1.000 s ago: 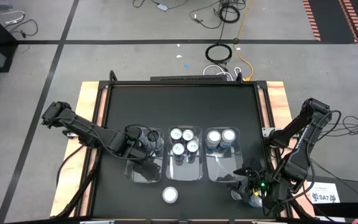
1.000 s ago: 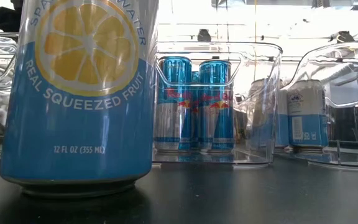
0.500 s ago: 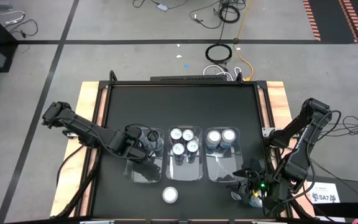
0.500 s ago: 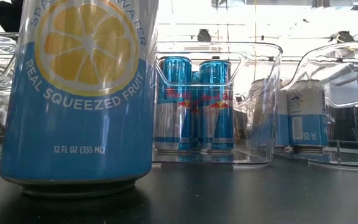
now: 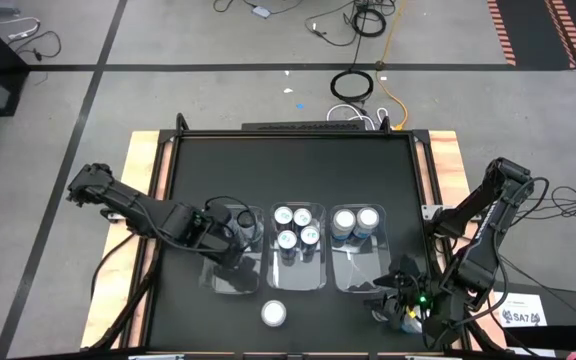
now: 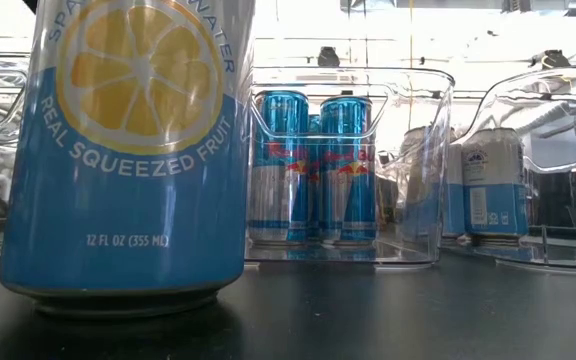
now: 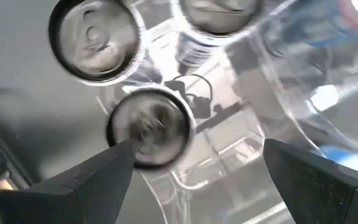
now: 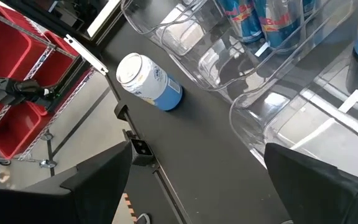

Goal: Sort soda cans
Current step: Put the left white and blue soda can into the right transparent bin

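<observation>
— Cans first, left to right?

— Left clear plastic bin (image 5: pixel 236 262) holds dark grey cans (image 5: pixel 244 222) upright; the left gripper (image 5: pixel 230 250) hangs over them, fingers spread, gripping nothing. The middle bin (image 5: pixel 297 250) has four slim blue-and-silver cans (image 5: pixel 296 228), and the right bin (image 5: pixel 362 250) two white-topped ones (image 5: pixel 356 220).

— And the loose one?

— A blue-and-white lemon can (image 5: pixel 274 313) stands alone at six o'clock on the black table (image 5: pixel 298 170), long axis vertical, top up. From the left gripper it lies toward five o'clock; from the right gripper (image 5: pixel 400 308), also spread and empty, toward nine o'clock.

— Nearer arm?

— Left, I'd judge.
</observation>
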Controlling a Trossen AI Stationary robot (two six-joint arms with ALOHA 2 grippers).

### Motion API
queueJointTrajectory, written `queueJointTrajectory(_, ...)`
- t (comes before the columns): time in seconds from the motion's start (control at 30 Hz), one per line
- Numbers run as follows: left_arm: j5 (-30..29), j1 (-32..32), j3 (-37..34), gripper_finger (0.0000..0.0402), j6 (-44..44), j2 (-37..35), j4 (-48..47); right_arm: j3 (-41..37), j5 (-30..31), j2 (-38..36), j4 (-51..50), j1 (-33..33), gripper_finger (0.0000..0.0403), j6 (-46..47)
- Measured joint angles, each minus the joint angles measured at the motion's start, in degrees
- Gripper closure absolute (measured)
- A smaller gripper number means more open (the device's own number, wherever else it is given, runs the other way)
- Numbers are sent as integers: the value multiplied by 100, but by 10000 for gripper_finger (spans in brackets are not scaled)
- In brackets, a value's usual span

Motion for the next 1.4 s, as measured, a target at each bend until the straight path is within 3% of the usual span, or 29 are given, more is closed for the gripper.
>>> queueJointTrajectory(0.37,-154,-634,816,37,260,-5,-519,0,24,0,239,-52,44,235)
queueJointTrajectory(0.5,-406,-1270,841,37,245,-4,-194,0,482,0,698,-173,44,-10)
queueJointTrajectory(0.67,-1226,-2293,842,37,111,64,116,0,1270,105,2725,-415,44,-2270)
queueJointTrajectory(0.8,-1344,-2914,842,37,98,202,122,69,942,412,4823,-793,44,-4450)
queueJointTrajectory(0.87,-1348,-3127,842,37,97,269,122,365,576,686,5131,-1026,44,-5081)
queueJointTrajectory(0.97,-1442,-3336,842,37,112,385,120,1211,101,1215,4481,-1381,44,-5424)
queueJointTrajectory(1.23,-2096,-3501,837,37,756,592,197,4927,-1629,3333,229,-2309,44,-5103)
queueJointTrajectory(1.4,-2457,-3407,837,37,1306,566,372,6553,-2656,4704,-1309,-2577,44,-4924)
